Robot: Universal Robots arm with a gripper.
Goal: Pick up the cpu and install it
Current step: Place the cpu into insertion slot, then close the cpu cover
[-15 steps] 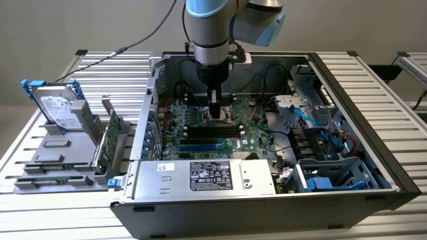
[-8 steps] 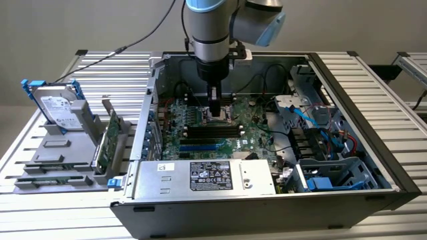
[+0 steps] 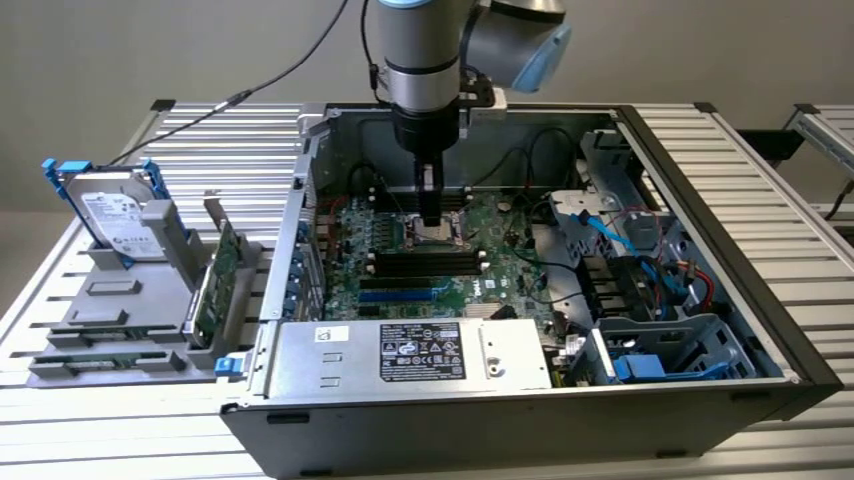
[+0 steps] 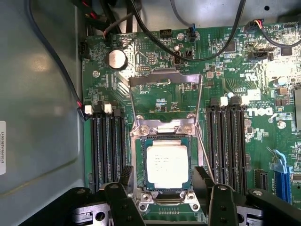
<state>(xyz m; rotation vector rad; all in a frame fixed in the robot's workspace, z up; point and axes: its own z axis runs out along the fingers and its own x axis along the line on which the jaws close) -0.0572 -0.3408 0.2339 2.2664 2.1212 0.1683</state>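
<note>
1. Arm [image 3: 424, 50] reaches straight down into the open PC case [image 3: 747, 250]. The gripper [image 3: 430, 218] hangs just over the mid mobo [image 3: 400, 290].
2. Jaws are spread wide and hold nothing. In the wrist view the fingers [image 4: 126, 175] sit one on each side of the socket [image 4: 162, 128], set wider apart than the chip.
3. Cpu [image 4: 167, 165] lies flat in the socket, silver top up and square w/ the frame. It is between the fingers and touches neither.
4. Load plate [image 4: 167, 80] stands open, off the cpu. Its wire lever [image 4: 200, 110] is up too, slanting beside the socket.
5. RAM slots [image 4: 106, 150] run in black rows on both sides of the socket.
6. Coin cell [image 4: 117, 59] sits on the mobo beyond the load plate. Black cables [image 4: 188, 52] loop over the board there.
7. Ext. view: the PSU [image 3: 414, 355], a silver box w/ black sticker, sits at the case's near edge.
8. HDD [image 3: 118, 215] w/ blue bracket stands tilted in a grey rack [image 3: 120, 330] on the exterior view's left. It is outside the case and well apart from the gripper.
9. Case and rack both rest on a slatted metal table [image 3: 240, 150].
</note>
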